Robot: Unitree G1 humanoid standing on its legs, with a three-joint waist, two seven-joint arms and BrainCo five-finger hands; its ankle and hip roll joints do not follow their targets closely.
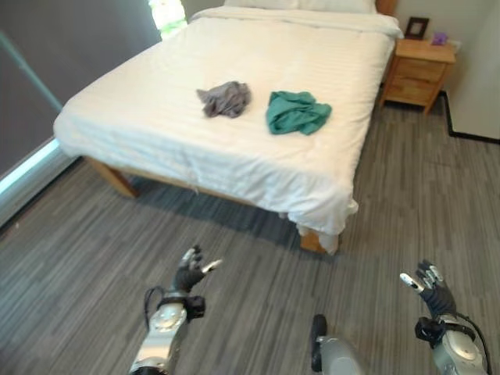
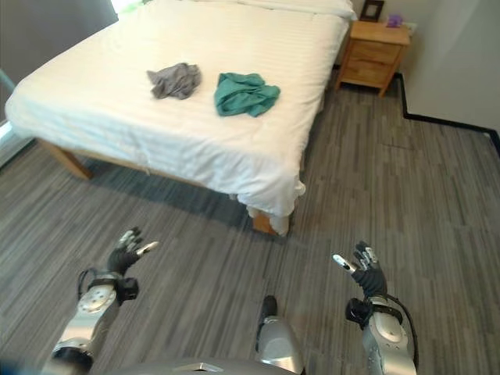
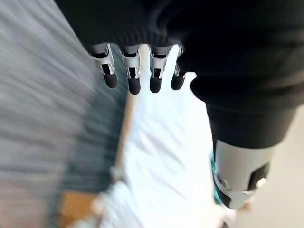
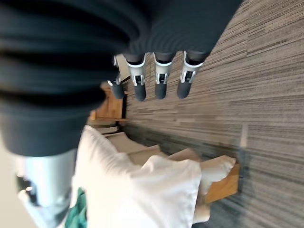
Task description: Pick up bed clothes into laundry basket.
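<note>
Hands [image 1: 190, 273] empty, clothes [image 1: 298, 112] on bed [image 1: 234, 164]

A crumpled grey cloth [image 1: 224, 99] and a crumpled green cloth [image 1: 296, 112] lie near each other, not touching, on the white bed [image 1: 156, 133].

- One bed [image 1: 312, 70] with white sheets.
- Two crumpled clothes lie on it: a grey garment [image 1: 224, 99] and, at its 3 o'clock, a green garment [image 1: 296, 112].
- One wooden nightstand [image 1: 418, 72].
- Two hands: left hand [image 1: 190, 271], right hand [image 1: 430, 286].
</note>
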